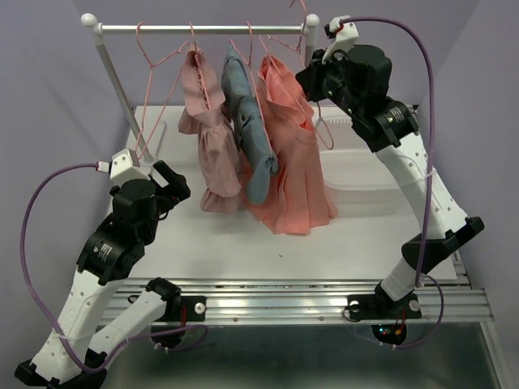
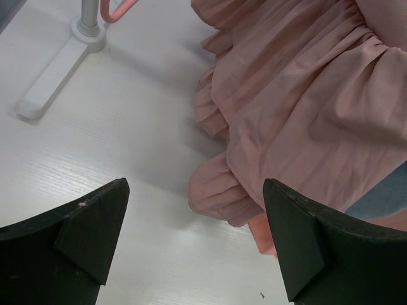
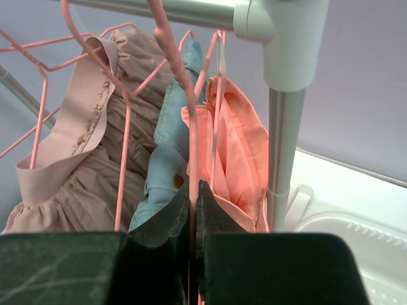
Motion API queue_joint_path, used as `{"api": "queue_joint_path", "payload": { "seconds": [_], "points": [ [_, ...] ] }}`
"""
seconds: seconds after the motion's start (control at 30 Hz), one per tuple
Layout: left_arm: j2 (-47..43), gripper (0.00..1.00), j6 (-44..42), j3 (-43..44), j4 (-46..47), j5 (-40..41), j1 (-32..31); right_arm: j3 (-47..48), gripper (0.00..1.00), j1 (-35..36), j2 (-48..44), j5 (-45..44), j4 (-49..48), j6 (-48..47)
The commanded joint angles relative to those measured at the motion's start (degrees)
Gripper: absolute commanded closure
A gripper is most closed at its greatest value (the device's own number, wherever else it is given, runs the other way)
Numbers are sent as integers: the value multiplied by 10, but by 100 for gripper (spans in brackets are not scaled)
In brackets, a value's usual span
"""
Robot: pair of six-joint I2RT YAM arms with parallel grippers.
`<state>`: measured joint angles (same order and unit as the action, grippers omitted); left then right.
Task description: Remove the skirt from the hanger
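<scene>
One salmon-coral flared cloth skirt (image 1: 290, 162) hangs at the centre of the overhead view. It is the rightmost of three garments at a white clothes rack (image 1: 203, 29), and its hem reaches down toward the white table (image 1: 243, 243). Its waist sits on a thin pink wire hanger (image 1: 268, 47) lifted off the rack's rod. In the right wrist view the skirt (image 3: 238, 146) fills the middle of the frame, just left of the rack's upright post.

Touching the skirt's left side is a blue denim garment (image 1: 247, 138). Left of that hangs a dusty-pink ruffled garment (image 1: 207, 146), and an empty pink hanger (image 1: 154, 73) hangs at the upper left.

The right gripper (image 1: 310, 77) is at the upper right of the overhead view, beside the top of the rack's post and next to the skirt's upper edge. In its own view the right gripper (image 3: 193, 210) has its jaws pressed together on a pink wire strand (image 3: 191, 159), which curves up to the top of the frame. I cannot tell which hanger that strand belongs to.

The left gripper (image 1: 178, 188) sits left of centre in the overhead view, high over the table and near the ruffled garment's hem. From its wrist camera the left gripper (image 2: 197, 235) shows both fingers spread wide with the ruffled garment's hem and bare table between them.

A white plastic tray (image 1: 365, 186) lies on the table right of the skirt.
</scene>
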<state>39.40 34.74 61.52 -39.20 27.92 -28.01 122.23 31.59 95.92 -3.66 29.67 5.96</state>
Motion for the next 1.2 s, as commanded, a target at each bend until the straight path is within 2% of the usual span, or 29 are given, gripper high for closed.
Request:
{"api": "queue_joint_path", "payload": {
  "seconds": [0.0,0.2,0.5,0.63,0.83,1.07,1.17],
  "points": [
    [-8,1,-13,4,25,-15,-1,-37,99,5,-77,-7,-89,11],
    [-16,1,-33,0,46,-55,0,-166,99,5,-172,-5,-95,41],
    [-27,1,-55,-8,88,-174,0,-349,99,5,-329,73,-76,122],
    [-26,1,-72,-23,119,-249,-1,-440,99,5,-417,127,-37,161],
    [-22,1,-75,-62,161,-355,-10,-489,99,5,-502,147,48,198],
    [-21,1,-50,-146,207,-376,-71,-528,99,5,-543,168,170,224],
    [-12,1,-32,-178,229,-366,-129,-552,99,5,-554,172,208,227]
  ]
}}
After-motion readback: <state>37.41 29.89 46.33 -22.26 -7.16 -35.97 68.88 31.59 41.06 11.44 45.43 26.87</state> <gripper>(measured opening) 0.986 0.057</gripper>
